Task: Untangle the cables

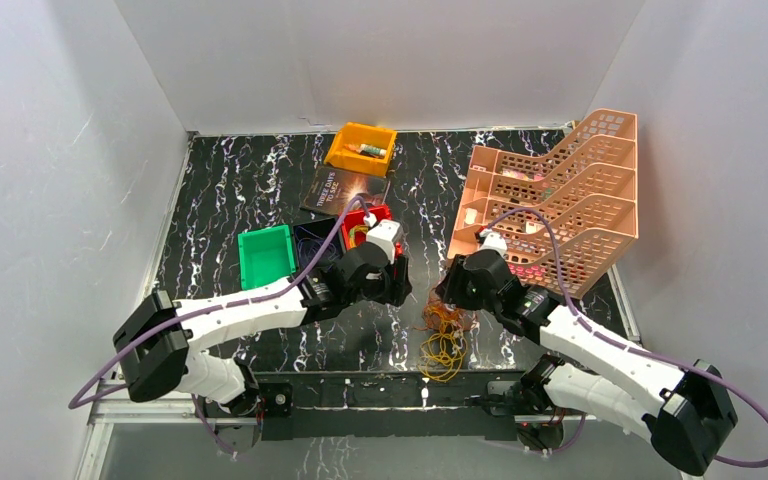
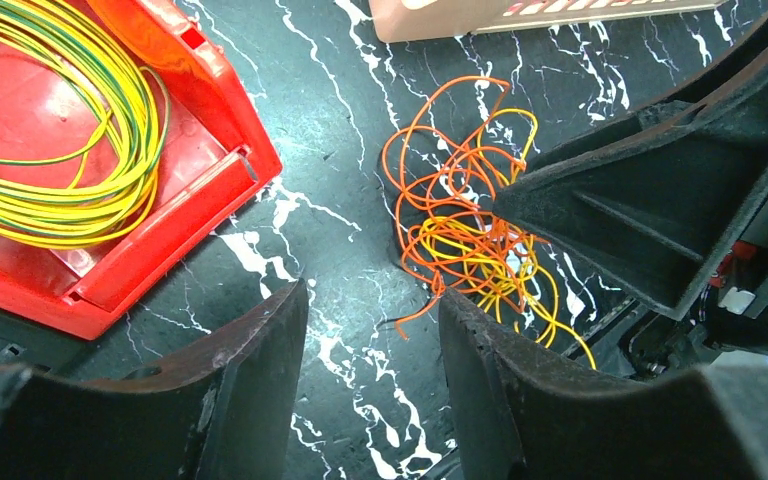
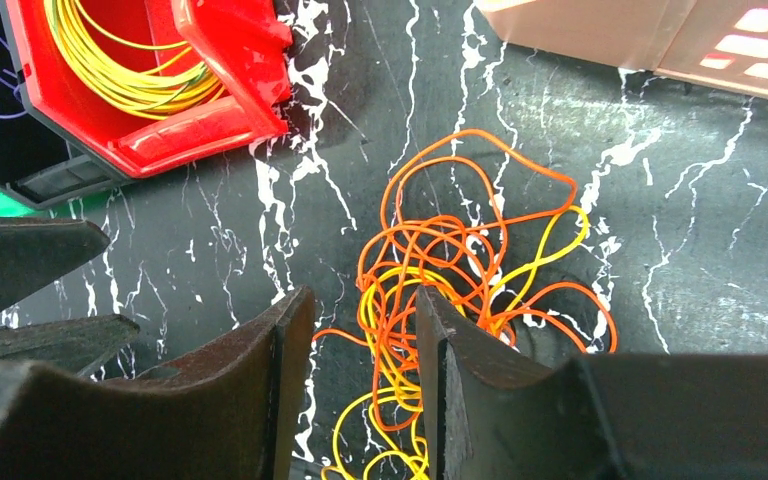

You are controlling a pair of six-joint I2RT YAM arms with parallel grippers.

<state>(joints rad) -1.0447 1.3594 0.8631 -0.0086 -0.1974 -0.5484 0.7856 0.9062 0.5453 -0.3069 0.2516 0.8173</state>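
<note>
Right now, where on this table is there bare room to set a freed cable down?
Bare tabletop lies left of the green bin and book, and between the yellow bin and pink organizer. Crowded: the centre, where left gripper, right gripper, red bin and cables meet.

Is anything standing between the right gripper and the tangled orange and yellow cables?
Nothing visible does. The right gripper is open over the cables, with yellow and orange strands between its fingers. The red bin stands off to the side.
</note>
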